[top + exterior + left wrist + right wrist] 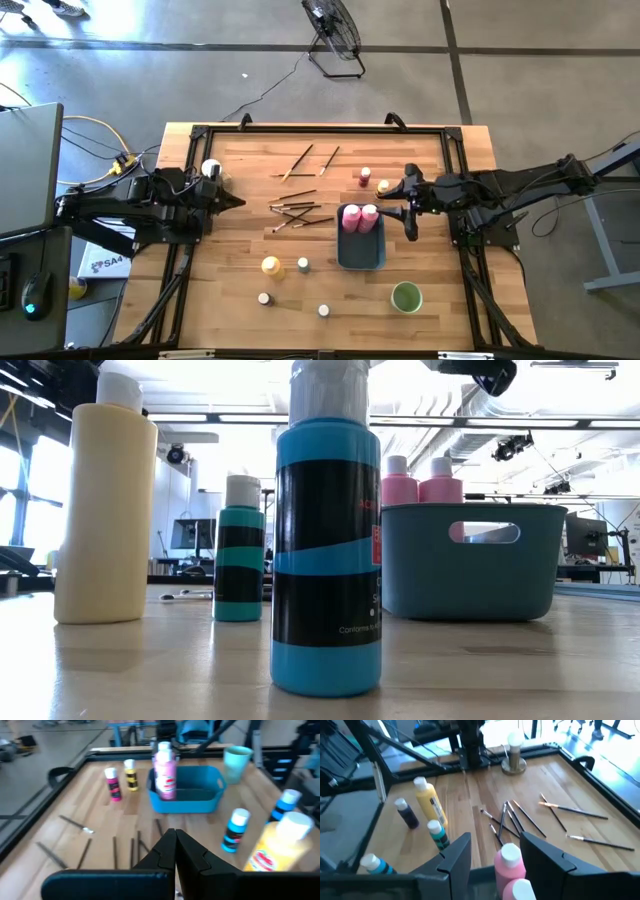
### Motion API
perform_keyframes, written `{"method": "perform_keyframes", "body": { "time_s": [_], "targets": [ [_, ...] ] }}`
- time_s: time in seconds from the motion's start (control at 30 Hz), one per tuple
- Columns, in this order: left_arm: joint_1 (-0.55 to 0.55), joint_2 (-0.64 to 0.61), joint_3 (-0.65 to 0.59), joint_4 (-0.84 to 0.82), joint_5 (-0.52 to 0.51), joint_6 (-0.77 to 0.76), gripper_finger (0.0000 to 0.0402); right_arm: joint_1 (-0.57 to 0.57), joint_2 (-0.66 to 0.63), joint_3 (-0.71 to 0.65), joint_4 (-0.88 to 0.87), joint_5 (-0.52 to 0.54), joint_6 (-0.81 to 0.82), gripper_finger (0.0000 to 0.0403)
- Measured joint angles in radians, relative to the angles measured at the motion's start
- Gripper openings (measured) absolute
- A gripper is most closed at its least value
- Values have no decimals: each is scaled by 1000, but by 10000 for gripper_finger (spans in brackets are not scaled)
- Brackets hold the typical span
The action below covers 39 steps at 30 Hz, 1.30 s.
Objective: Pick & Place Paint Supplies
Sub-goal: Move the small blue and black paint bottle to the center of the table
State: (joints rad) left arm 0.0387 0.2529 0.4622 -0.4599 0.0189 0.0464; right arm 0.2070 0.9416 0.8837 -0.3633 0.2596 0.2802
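Right gripper (411, 208): over the tray (360, 255) end, fingers apart around nothing, the two pink bottles (360, 215) standing just below.
Left gripper (238, 201): waits at the left side, fingers pressed together, empty.
Supplies left: brushes (298, 210) at mid-table, yellow bottle (271, 266) and small jars (303, 265) near the front.
Advice: lift straight up first, so the fingers do not tip the pink bottles.
Next pick: probably the brushes; grip one across its handle.

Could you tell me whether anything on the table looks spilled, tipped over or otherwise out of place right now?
Nothing looks spilled or damaged. The paintbrushes lie loosely scattered on the wood, some crossing each other, and the bottles stand upright. Two pink bottles stand in the blue tray, below the open right claw.
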Motion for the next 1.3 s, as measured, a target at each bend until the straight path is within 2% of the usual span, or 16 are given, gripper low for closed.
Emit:
{"method": "perform_keyframes", "body": {
  "time_s": [0.2,0.37,0.53,0.8,0.97,1.1,1.3],
  "targets": [
    [0,0,0,0,27,-2,0,0,61,0,16,1,1,162],
    [0,0,0,0,29,-1,0,0,110,0,110,-1,2,162],
    [0,6,0,8,107,6,0,0,145,0,199,-4,-83,162],
    [0,28,0,57,133,-75,0,0,192,0,305,-4,-154,162],
    [0,73,0,63,182,-100,0,0,231,0,338,-4,-154,162],
    [0,134,0,86,175,-116,0,0,273,0,348,-5,-150,162],
    [0,234,0,197,178,-39,0,0,344,0,387,-5,-154,162]
  ]
}}
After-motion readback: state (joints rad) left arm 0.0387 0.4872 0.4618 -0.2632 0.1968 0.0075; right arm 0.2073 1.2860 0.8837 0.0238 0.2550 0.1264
